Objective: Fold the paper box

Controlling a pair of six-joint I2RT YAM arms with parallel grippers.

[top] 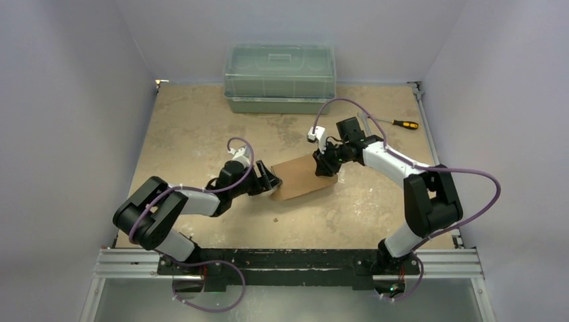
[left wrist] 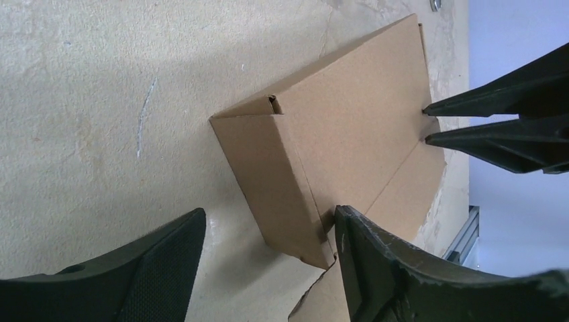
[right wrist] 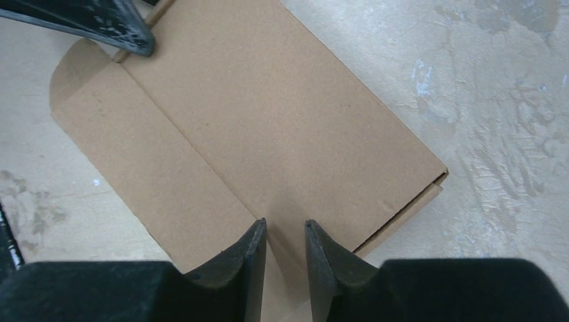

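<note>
Top view: the plain brown cardboard paper box (top: 302, 178) lies partly folded mid-table on the mottled beige tabletop (top: 201, 121), between my left gripper (top: 272, 182) and right gripper (top: 323, 168).

Left wrist: my left fingers (left wrist: 376, 268) gape wide around the box's near corner. One rests against it, and they grip nothing.

Right wrist: my right fingers (right wrist: 235, 268) stand barely parted, tips on the top panel, nothing between them.

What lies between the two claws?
The box, reaching from the left claw to the right claw, one at each end; the top view shows it.
</note>
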